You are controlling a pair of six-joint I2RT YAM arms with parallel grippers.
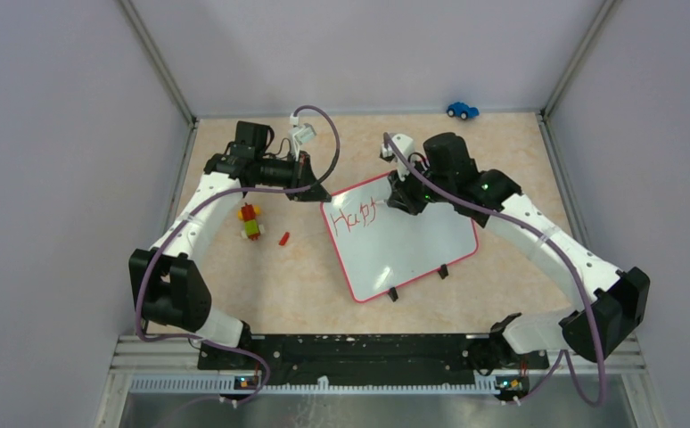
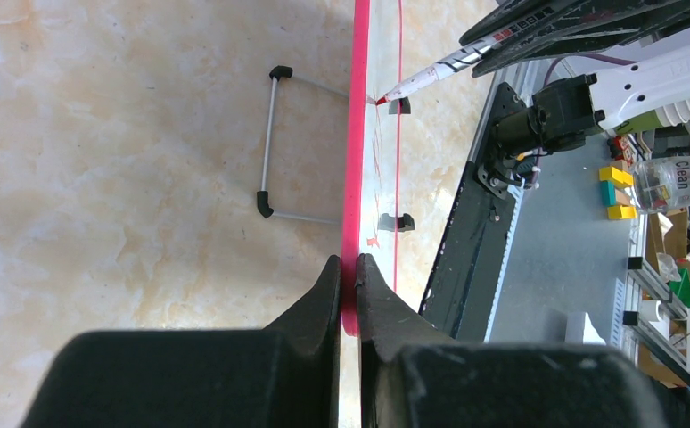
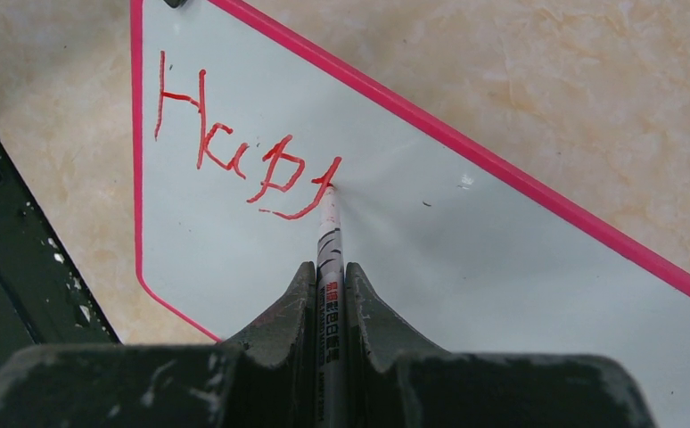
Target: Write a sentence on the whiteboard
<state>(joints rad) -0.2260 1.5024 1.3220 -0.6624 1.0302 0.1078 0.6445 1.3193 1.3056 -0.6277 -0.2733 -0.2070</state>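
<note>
Beige marbled table (image 1: 297, 285) forms the work surface, enclosed by plain lilac-grey walls (image 1: 359, 53) on three sides. A blue toy car (image 1: 463, 110) stands at the far edge. A stack of red, yellow and green blocks (image 1: 250, 221) lies to the left of centre, with a small red piece (image 1: 283, 238) just beside it.

The whiteboard (image 1: 413, 250) lies near the middle of the table, turned at an angle, with its two black feet (image 1: 393, 293) on the near side. The sentence (image 3: 234, 160) sits in the board's far left corner (only the red letters "Hapy" are legible).

The left gripper (image 2: 348, 263) has its jaws drawn almost together on the board's pink frame (image 2: 356, 134), one finger on each face of the board, which this wrist camera sees edge-on. A grey wire stand (image 2: 270, 143) shows behind the board.

The right gripper (image 3: 330, 272) is closed tightly on a marker (image 3: 328, 241), which runs between the two fingers. The marker's red tip touches the white surface at the end of the last stroke.
</note>
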